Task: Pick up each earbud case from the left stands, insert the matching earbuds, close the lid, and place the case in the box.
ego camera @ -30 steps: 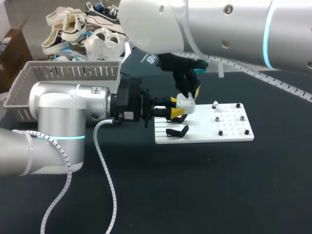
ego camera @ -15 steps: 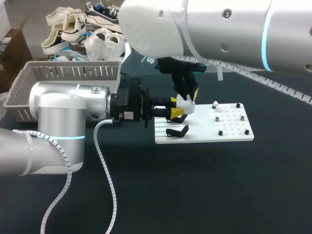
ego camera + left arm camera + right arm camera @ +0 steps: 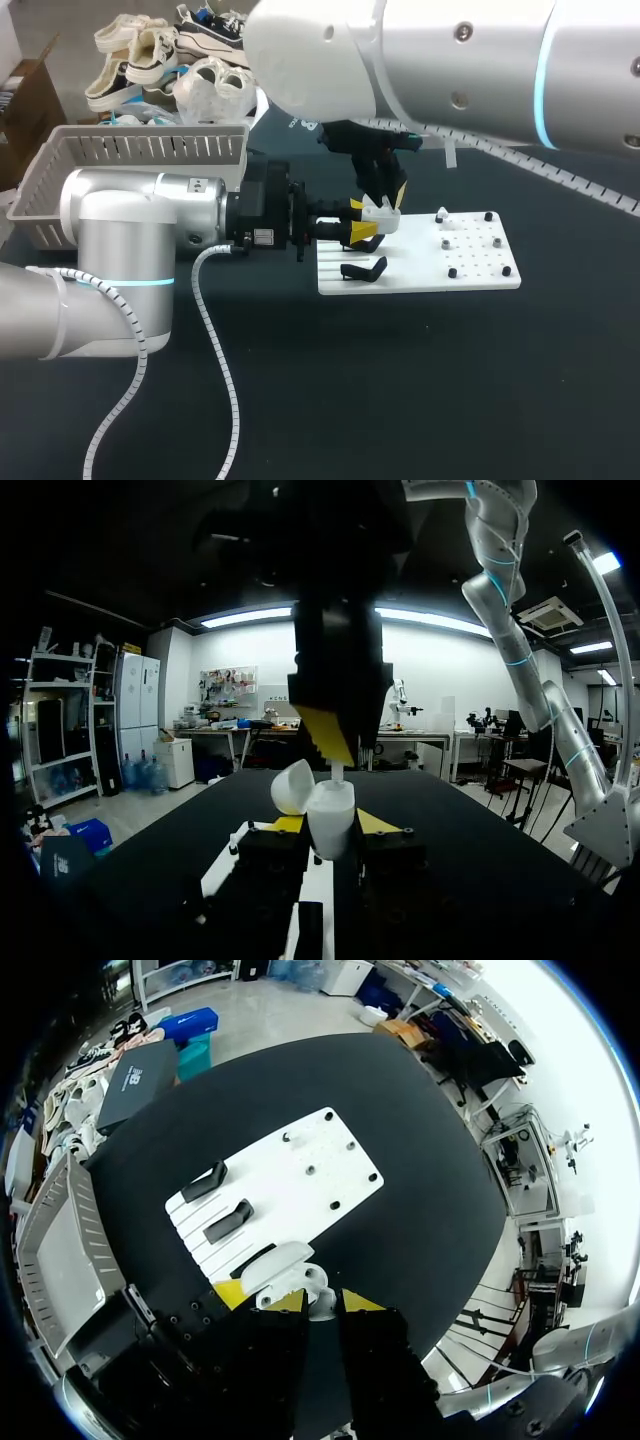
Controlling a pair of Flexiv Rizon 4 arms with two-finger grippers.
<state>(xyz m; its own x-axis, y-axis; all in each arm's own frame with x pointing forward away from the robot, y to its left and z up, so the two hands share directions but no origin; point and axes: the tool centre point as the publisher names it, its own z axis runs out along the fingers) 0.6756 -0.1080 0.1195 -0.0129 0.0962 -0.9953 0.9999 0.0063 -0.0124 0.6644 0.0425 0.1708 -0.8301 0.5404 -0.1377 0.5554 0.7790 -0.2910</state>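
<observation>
While your left arm (image 3: 150, 225) lay low over the surface (image 3: 420, 390), coming in from the left, your left hand (image 3: 362, 232) was grasping the white earbud case (image 3: 332, 822) from two sides. It held the case just above the left end of the white board (image 3: 475, 275). The case stood upright between the yellow tips, and its lid (image 3: 292, 787) was open, tipped back beside the body.

Your right hand (image 3: 388, 194) was directly above the case and pointed down at it. Its fingers were close together and clenched on an earbud (image 3: 338, 771). The thin white stem of the earbud hung out under the tips and met the open mouth of the case. I could not tell how deep it sat inside.

On the near left part of the board two black stands (image 3: 364, 268) lay free, just beside your left hand. Small black pegs (image 3: 452, 272) stood on the right half, and a small white piece (image 3: 442, 214) sat at the far edge. The grey slotted box (image 3: 140, 152) was at the far left of the surface, well apart from the board.
</observation>
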